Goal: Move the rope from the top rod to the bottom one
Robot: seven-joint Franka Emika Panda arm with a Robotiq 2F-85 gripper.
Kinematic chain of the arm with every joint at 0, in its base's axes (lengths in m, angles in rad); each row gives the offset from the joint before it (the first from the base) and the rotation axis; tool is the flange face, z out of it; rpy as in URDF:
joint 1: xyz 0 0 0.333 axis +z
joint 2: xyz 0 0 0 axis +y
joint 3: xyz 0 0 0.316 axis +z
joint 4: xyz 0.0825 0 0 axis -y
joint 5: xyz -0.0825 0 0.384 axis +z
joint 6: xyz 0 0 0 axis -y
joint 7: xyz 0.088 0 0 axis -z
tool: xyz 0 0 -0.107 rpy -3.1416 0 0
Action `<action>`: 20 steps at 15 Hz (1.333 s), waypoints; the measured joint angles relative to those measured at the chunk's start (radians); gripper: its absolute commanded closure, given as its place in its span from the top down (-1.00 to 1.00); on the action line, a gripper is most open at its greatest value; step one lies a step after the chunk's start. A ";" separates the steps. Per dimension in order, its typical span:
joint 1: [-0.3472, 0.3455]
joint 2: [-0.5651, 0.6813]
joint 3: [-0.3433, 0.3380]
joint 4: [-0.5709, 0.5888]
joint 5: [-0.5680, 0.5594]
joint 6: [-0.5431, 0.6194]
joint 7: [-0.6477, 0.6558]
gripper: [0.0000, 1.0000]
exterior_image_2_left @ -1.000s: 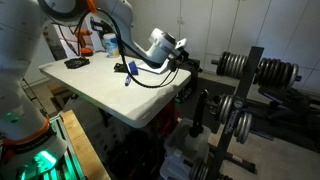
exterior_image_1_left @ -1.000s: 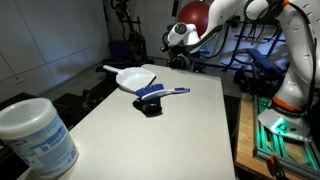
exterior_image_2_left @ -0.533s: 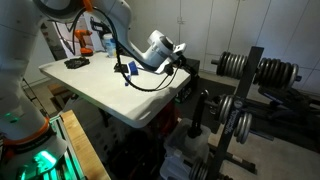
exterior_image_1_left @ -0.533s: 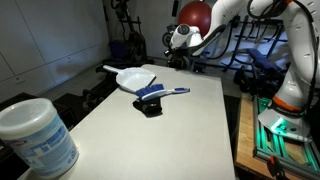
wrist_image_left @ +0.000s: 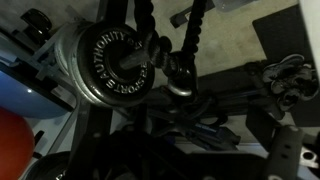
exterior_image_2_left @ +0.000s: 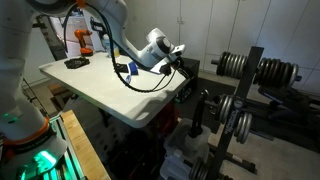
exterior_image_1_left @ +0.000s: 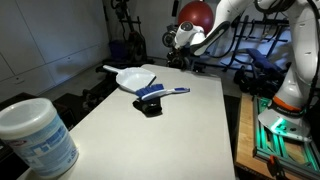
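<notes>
In the wrist view the black rope (wrist_image_left: 193, 35) lies over a steel rod (wrist_image_left: 180, 72) of the weight rack, beside a round weight plate (wrist_image_left: 110, 65). Its strands run to the frame's top, and a dark tangle (wrist_image_left: 185, 108) sits just below the rod. I cannot tell whether this is the top or the bottom rod. My gripper (wrist_image_left: 192, 152) is dim at the bottom edge, its fingers (wrist_image_left: 290, 155) wide apart with nothing between them. In both exterior views the gripper (exterior_image_2_left: 172, 52) (exterior_image_1_left: 183, 33) is at the table's far edge, short of the rack; the rope is hard to make out there.
The white table (exterior_image_1_left: 170, 130) holds a dustpan (exterior_image_1_left: 132, 77), a blue-handled brush (exterior_image_1_left: 160, 93) and a large white tub (exterior_image_1_left: 35, 135) at the near corner. The rack (exterior_image_2_left: 245, 90) carries several weight plates beside the table. A red ball (exterior_image_1_left: 195, 14) sits behind the arm.
The wrist has drawn back slightly from the rack towards the table. Nothing on the table has moved.
</notes>
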 measured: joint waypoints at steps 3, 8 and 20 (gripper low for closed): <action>-0.025 -0.030 0.023 -0.030 0.044 -0.023 -0.104 1.00; -0.035 -0.116 0.034 -0.103 0.193 -0.040 -0.281 1.00; -0.001 -0.424 0.063 -0.214 0.402 -0.495 -0.198 1.00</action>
